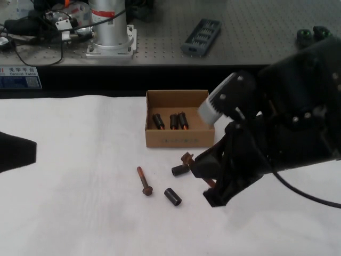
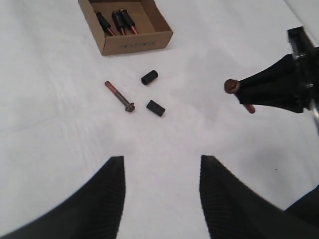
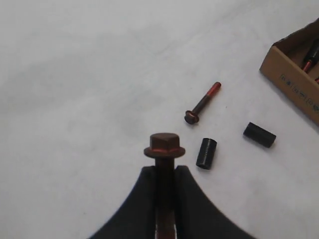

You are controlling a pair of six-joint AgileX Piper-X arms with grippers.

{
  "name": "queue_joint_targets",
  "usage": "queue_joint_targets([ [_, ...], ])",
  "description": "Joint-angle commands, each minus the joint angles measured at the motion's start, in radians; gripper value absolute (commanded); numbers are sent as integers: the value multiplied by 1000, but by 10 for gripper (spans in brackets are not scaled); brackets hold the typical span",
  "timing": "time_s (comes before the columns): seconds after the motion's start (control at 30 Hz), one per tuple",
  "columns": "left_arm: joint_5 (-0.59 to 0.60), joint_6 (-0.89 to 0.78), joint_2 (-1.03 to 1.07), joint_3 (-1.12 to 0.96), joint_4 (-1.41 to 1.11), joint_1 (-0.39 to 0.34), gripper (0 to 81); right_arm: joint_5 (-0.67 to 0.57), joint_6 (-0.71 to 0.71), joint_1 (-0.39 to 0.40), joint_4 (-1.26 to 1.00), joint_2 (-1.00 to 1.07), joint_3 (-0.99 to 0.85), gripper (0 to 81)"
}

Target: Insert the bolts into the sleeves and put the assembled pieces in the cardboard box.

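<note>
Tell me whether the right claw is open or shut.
The right claw is shut on a copper-coloured hex-head metal bolt: its black fingers press against the shank, head sticking out beyond them.

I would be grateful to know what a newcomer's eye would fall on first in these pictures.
The right arm's black hand stands out, shut on a copper-coloured hex-head bolt over the white cloth. Near it on the cloth lie a loose copper-coloured bolt and two short black sleeves, and behind them an open brown cardboard box holds three assembled pieces.
</note>
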Motion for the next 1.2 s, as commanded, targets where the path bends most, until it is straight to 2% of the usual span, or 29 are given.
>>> queue_joint_targets([
  [0.0,-8,-11,28,-5,2,3,344,-24,74,2,-1,-18,-1,25],
  [0.07,-6,-2,69,-5,-2,3,344,-24,98,2,-1,-32,-1,25],
  [0.3,-3,218,246,-5,-79,-48,344,-54,146,2,16,-69,-1,25],
  [0.5,1,209,424,-5,-189,-132,344,-54,149,2,60,-104,-1,25],
  [0.63,-9,51,515,-5,-258,-183,344,-51,149,2,99,-133,-1,25],
  [0.83,-75,-311,599,-5,-401,-284,344,-46,149,-8,127,-185,-1,25],
  [0.93,-209,-421,634,-5,-468,-362,344,-46,149,-34,133,-213,-1,25],
  [1.03,-404,-512,678,-5,-519,-428,344,-46,149,-74,133,-243,-1,25],
  [1.17,-451,-653,754,-17,-569,-452,343,-46,149,-130,141,-286,-1,25],
])
